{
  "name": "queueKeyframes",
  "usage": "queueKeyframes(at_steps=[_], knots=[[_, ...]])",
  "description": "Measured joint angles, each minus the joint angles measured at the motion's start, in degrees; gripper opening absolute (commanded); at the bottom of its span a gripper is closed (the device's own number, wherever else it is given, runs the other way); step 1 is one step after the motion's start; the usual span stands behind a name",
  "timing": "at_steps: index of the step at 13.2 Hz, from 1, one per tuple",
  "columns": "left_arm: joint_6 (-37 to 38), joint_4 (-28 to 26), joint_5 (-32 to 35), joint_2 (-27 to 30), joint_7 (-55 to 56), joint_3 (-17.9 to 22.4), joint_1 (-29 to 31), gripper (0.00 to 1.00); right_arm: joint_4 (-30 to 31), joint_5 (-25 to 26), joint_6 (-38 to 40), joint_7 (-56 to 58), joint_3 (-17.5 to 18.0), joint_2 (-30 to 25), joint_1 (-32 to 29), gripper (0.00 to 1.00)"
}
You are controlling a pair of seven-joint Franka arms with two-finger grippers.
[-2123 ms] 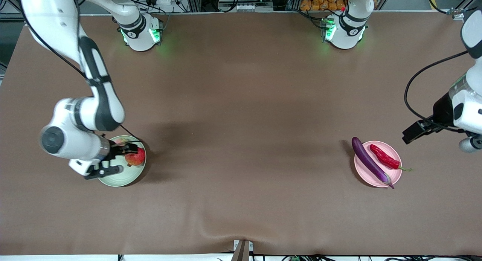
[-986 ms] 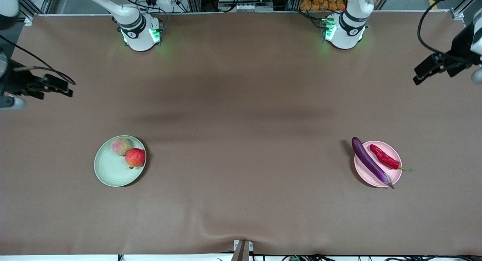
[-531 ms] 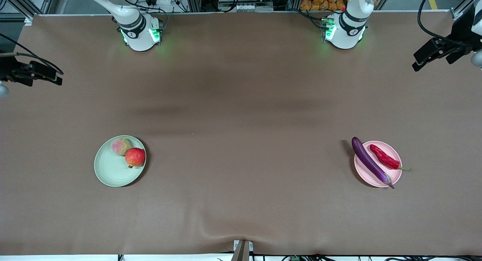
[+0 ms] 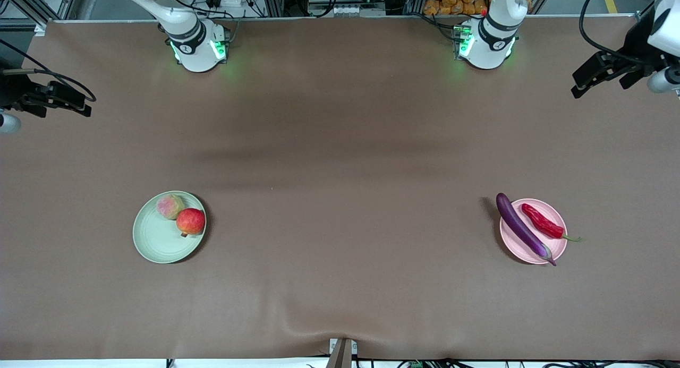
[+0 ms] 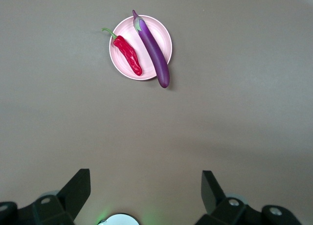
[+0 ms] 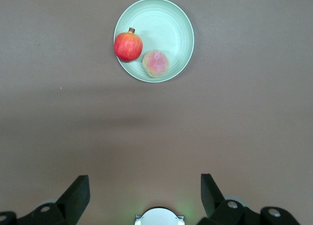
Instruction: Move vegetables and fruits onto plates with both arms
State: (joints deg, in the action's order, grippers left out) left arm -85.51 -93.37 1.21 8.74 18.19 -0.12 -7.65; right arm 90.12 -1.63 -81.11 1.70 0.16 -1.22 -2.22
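Note:
The pale green plate (image 4: 156,241) lies toward the right arm's end of the table and holds the peach (image 4: 170,206) and the red fruit (image 4: 190,222), which touch. The pale pink plate (image 4: 514,245) lies toward the left arm's end and holds the purple eggplant (image 4: 523,228) and the red chili (image 4: 542,221); the eggplant's ends overhang the rim. My right gripper (image 4: 74,105) is open and empty, high over its table end. My left gripper (image 4: 587,81) is open and empty, high over its end. The left wrist view shows the pink plate (image 5: 164,34), eggplant (image 5: 154,49) and chili (image 5: 128,55). The right wrist view shows the green plate (image 6: 164,24), red fruit (image 6: 128,46) and peach (image 6: 156,63).
The brown table cover (image 4: 340,145) is bare between the plates. The right arm's base (image 4: 199,44) and the left arm's base (image 4: 486,41) stand at the table edge farthest from the front camera. A small bracket (image 4: 342,352) sits at the nearest edge.
The right gripper has let go of the red fruit on the green plate and risen away to its table end. The left gripper has also risen and pulled back. The plates' contents have not moved.

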Motion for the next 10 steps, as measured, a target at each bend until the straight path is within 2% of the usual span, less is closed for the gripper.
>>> queueKeyframes(at_steps=[5,10], knots=[[0.1,-0.8,0.0,0.0,-0.1,-0.2,0.0,1.00,0.0,0.3,-0.3,0.0,0.3,0.0,0.0,1.00],[0.5,-1.3,0.0,1.1,-5.5,-0.1,0.3,1.00,-0.2,0.4,-0.9,0.0,0.6,0.0,0.0,1.00]])
